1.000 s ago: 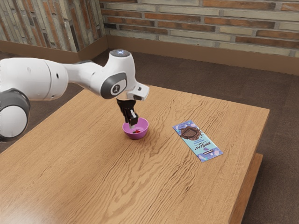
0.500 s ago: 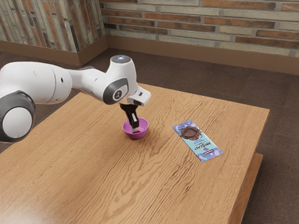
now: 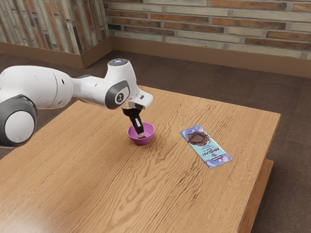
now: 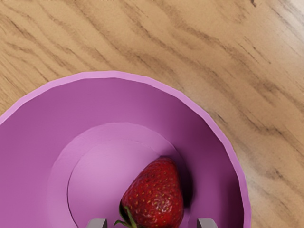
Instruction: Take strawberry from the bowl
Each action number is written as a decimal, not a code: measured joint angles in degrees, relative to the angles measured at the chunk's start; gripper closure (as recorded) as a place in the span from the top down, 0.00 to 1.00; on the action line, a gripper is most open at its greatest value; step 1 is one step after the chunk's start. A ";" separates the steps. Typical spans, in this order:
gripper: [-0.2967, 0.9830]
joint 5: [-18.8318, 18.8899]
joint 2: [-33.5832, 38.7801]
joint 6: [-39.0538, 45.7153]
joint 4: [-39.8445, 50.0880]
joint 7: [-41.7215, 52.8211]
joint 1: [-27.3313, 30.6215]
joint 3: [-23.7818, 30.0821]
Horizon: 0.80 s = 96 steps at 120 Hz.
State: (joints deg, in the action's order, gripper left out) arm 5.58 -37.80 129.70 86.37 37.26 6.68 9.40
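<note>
Step in hand, as I read it: lining up the grasp. The strawberry (image 4: 156,192) is in the bowl (image 3: 141,142), on its side at the bottom, close to the wall. Bowl is just left of centre in the exterior view, upright on the tabletop (image 3: 102,174). The arm (image 3: 41,87) comes in from the exterior view's left, with the tool (image 3: 141,136) reaching down into the bowl.

Tool is released: fingertips stand apart, one on each side of the strawberry, visible gap on both sides, nothing gripped.

Next move: probably a small shift to centre on the fruit, maybe a bit lower, then close and lift straight up. Looks offset toward one finger, so closing as is may push or roll it first. Watch the wall too: one finger has little room there and could drag the bowl. Go easy on the squeeze, fruit tapers and could slip out.

Chocolate bar (image 3: 206,146) lies right of centre in the exterior view, well apart from the bowl. No factor in the lift.
</note>
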 joint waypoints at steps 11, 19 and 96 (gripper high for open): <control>0.38 -0.12 -0.09 0.10 -0.03 0.71 0.06 0.00; 0.38 -0.19 -0.16 0.16 -0.03 1.16 0.32 0.00; 0.36 -2.98 -1.44 0.99 -0.87 4.80 0.66 0.00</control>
State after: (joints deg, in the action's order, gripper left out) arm 2.60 -39.24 130.69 85.50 42.06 7.34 9.40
